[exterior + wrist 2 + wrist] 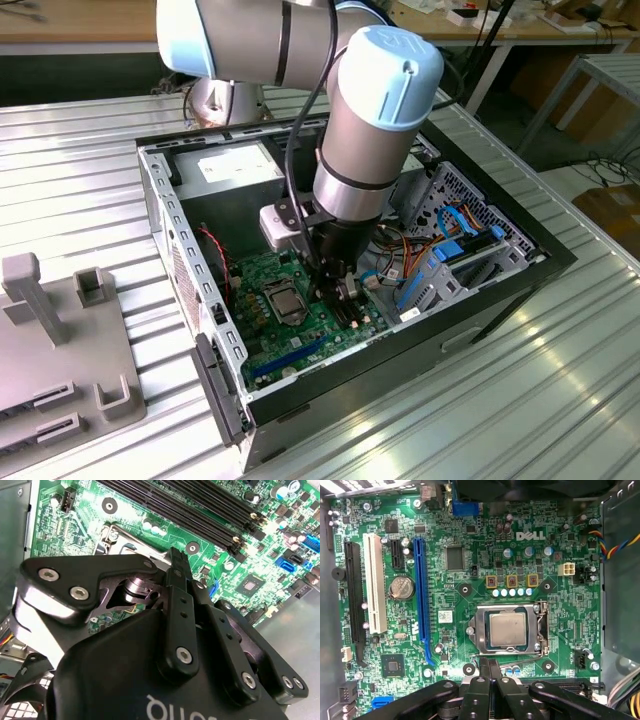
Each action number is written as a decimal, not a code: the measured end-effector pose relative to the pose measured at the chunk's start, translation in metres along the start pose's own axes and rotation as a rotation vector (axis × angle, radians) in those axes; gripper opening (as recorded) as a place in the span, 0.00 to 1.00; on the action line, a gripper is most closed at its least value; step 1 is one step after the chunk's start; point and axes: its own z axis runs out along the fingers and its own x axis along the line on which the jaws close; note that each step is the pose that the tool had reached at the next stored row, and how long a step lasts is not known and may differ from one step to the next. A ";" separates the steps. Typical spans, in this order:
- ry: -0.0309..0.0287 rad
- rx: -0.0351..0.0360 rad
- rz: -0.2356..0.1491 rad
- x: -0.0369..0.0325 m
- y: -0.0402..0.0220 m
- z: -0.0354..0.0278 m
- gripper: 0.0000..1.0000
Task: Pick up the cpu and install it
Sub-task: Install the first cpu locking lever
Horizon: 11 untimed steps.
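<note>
The jaws are seen pressed together, blade against blade, with nothing pinched between them; the gripper ends just short of the socket edge in the first wrist view. In the second wrist view the gripper shows the same shut pair of fingers, tips over the socket's metal frame. The cpu is found seated in its socket on the motherboard, its grey lid square within the metal load frame; in the exterior view the cpu lies just beside the tool, toward the exterior view's left. Judged from this, the part sits in place and the work stands at the socket itself. For the step to go well, the tips should be kept square to the socket and any contact kept light and vertical, as sideways drag could shift the chip or bend the pins below. The retention lever's state cannot be told. The arm is reaching down into the open computer case, wrist held nearly vertical, the tool low over the board between the side wall and the drive bay cables.
</note>
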 end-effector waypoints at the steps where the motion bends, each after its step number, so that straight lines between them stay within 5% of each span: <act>1: 0.0000 0.0001 -0.005 0.0000 0.0001 0.0002 0.11; 11: 0.0001 0.0010 -0.025 -0.0015 0.0008 0.0026 0.11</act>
